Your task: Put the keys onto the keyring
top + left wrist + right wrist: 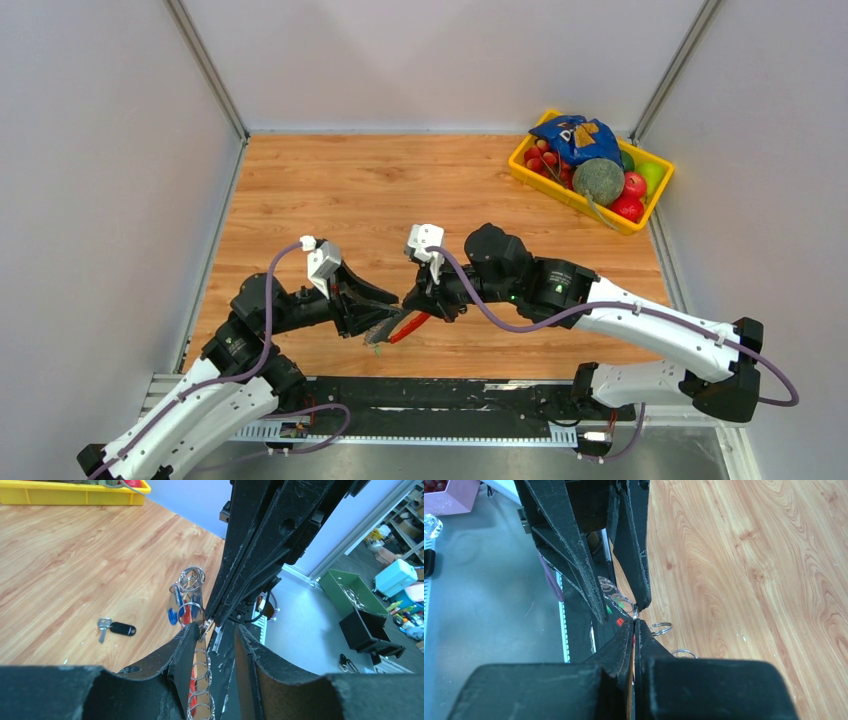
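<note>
The small black-headed key (118, 628) lies flat on the light wooden table (60, 570), its silver blade pointing left in the left wrist view. The thin silver metal keyring (191, 614) is off the table, pinched by the pressed-together right gripper (634, 630) between the spread fingers of the left gripper (216, 631). A blurred blue-headed key (173, 611) hangs beside it, and its red-striped strap (410, 328) is mostly hidden.

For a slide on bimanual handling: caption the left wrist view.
The right gripper shut on the keyring at the open jaws of the left gripper; black-headed key lies apart on the table.
</note>
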Controlling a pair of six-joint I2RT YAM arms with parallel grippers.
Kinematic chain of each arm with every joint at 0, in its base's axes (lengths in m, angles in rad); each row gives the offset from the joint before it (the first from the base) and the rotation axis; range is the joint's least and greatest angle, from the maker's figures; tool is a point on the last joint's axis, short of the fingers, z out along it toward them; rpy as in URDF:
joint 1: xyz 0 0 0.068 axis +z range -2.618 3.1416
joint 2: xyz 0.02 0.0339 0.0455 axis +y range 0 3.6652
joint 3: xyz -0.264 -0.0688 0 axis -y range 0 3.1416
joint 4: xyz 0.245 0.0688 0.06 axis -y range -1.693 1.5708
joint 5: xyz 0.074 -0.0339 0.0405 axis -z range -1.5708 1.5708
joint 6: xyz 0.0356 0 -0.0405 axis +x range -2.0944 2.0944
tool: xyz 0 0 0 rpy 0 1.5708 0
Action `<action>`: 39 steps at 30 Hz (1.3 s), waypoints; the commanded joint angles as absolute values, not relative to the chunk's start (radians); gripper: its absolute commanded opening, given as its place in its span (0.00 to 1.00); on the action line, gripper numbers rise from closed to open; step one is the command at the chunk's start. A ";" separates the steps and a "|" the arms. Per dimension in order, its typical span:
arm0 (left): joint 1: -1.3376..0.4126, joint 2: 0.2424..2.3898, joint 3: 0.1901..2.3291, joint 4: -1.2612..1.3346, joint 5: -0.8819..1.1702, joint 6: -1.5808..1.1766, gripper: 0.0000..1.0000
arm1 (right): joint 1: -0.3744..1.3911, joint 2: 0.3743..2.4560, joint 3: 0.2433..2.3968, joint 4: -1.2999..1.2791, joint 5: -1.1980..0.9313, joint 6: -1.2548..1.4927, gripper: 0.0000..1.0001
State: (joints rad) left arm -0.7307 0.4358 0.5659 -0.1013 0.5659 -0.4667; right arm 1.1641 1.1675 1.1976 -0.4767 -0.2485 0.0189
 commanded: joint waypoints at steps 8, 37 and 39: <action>-0.733 0.456 0.595 -0.009 0.638 -0.479 0.33 | 1.168 1.179 1.274 -0.458 -0.327 0.005 0.00; -0.732 0.345 0.536 0.191 0.629 -0.559 0.00 | 1.169 1.044 1.241 -0.380 -0.274 0.048 0.38; -0.732 0.337 0.528 0.233 0.639 -0.575 0.00 | 1.169 1.021 1.218 -0.362 -0.270 0.031 0.41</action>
State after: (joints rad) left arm -0.7307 0.3626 0.5411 0.0704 0.6266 -0.5201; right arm 1.1641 1.0988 1.2469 -0.4576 -0.3130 0.0364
